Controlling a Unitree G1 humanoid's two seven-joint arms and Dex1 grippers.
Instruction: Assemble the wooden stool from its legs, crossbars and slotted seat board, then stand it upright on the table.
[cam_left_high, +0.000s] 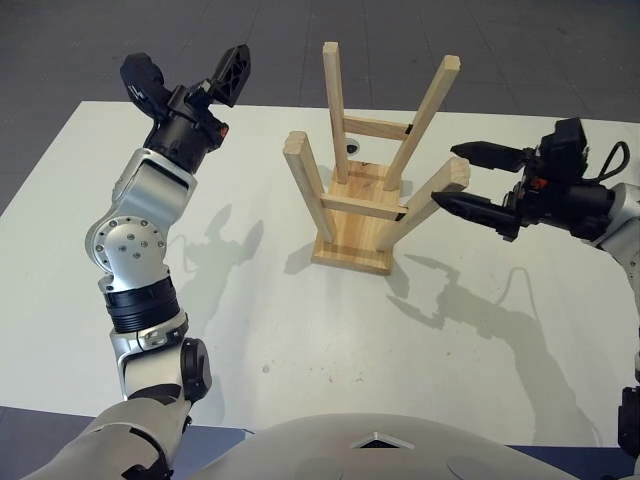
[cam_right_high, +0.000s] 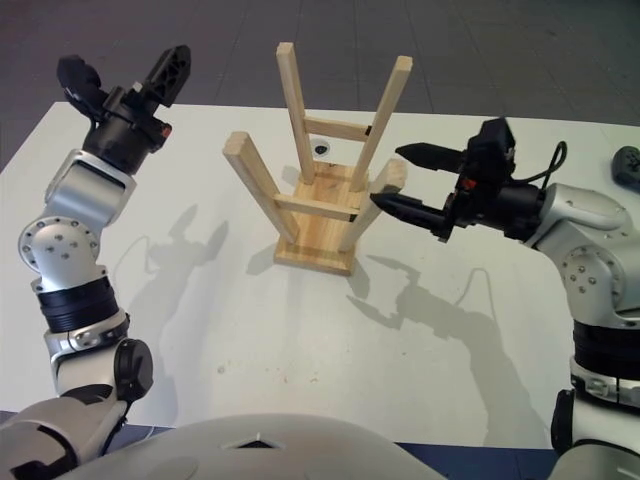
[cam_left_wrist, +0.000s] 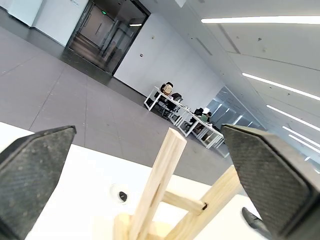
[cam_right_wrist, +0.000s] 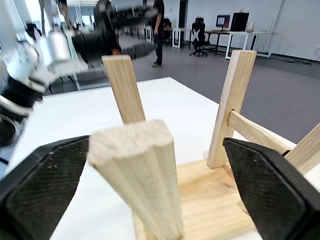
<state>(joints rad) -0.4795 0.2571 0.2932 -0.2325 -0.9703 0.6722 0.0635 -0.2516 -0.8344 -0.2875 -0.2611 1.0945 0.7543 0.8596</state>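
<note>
Toward the bench's (cam_left_high: 300, 330) far edge, the stool (cam_left_high: 365, 205) stood inverted on its seat (cam_left_high: 350, 255), right fingers (cam_left_high: 465, 208) open either side of one leg's (cam_left_high: 428, 203) tip, left fingers (cam_left_high: 232, 75) open off to the left, clear of the stool.

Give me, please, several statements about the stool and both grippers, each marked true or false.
1. The stool rests upside down, its seat board flat on the table and its legs pointing up. True.
2. The left gripper is shut on a leg. False: it is open and raised to the left, apart from the stool.
3. The right gripper is open, with a leg end between its jaws. True.
4. A loose crossbar lies on the table. False: the crossbars sit fitted between the legs.
</note>
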